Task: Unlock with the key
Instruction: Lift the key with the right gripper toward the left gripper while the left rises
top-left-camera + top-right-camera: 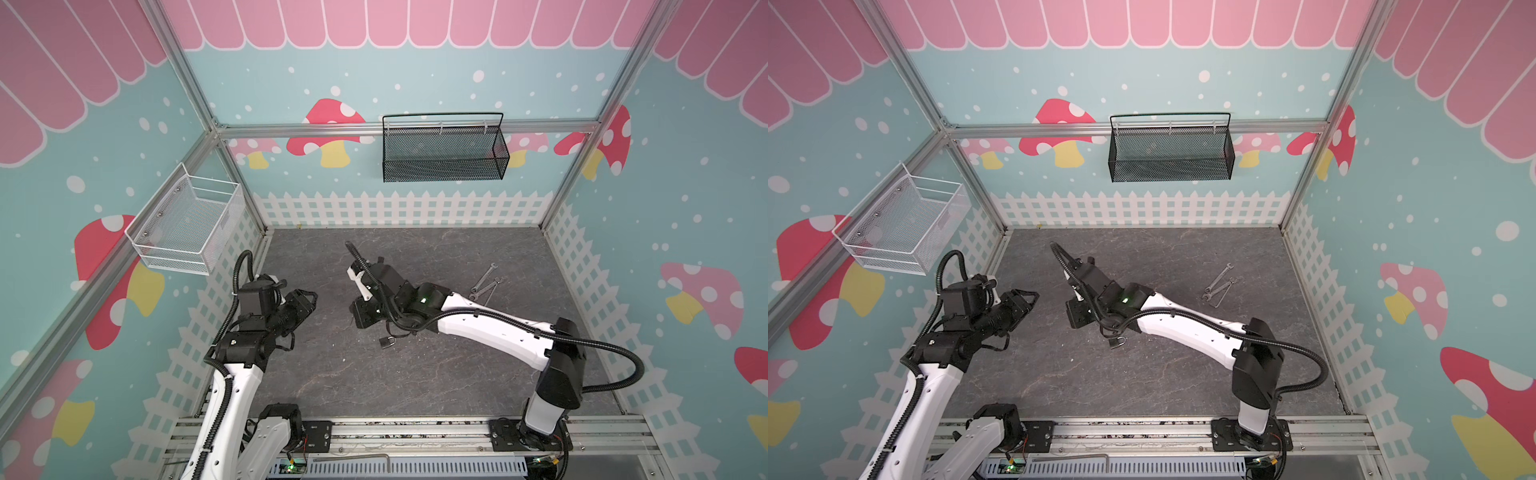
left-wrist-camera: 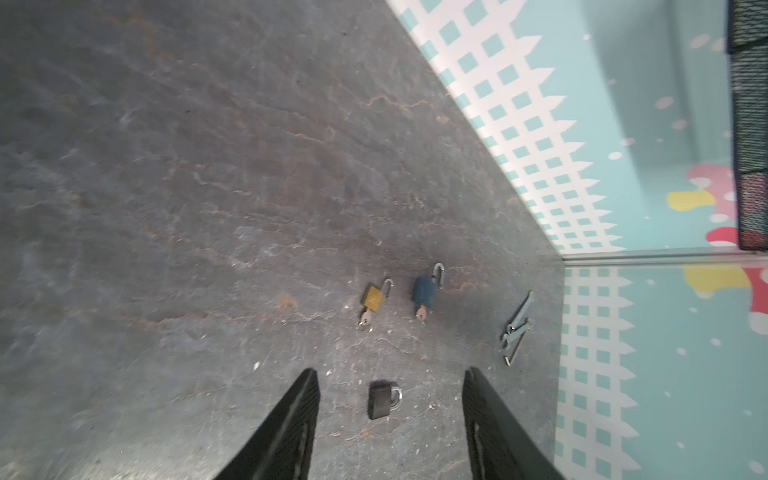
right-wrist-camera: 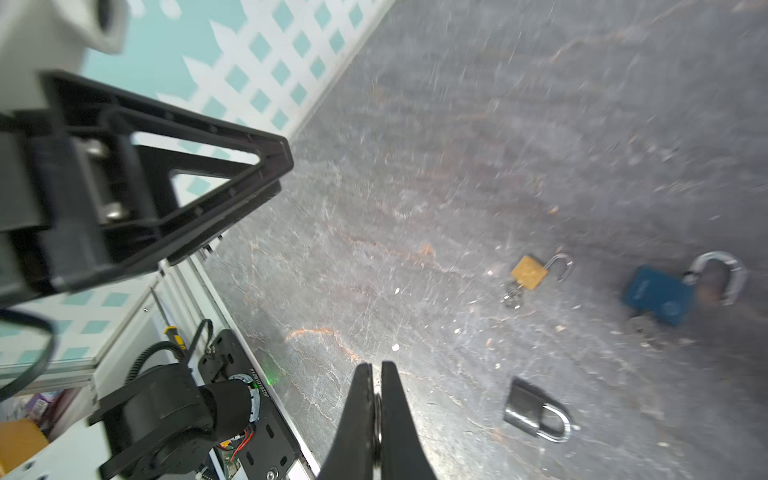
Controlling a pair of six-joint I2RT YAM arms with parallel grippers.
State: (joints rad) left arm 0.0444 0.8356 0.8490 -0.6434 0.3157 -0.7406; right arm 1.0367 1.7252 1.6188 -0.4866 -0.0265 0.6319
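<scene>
1. Presently, the right claw [image 3: 376,365] is seen pinched shut on a thin metal key [image 3: 377,415] (only its edge shows).
2. The left claw [image 2: 390,370] is held half spread, gripping nothing.
3. The black padlock [image 3: 536,415] is laid closed on the surface [image 3: 457,166], near the right claw.

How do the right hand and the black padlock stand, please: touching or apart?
Apart. In the right wrist view, a strip of bare table separates the right hand from the black padlock.
</scene>
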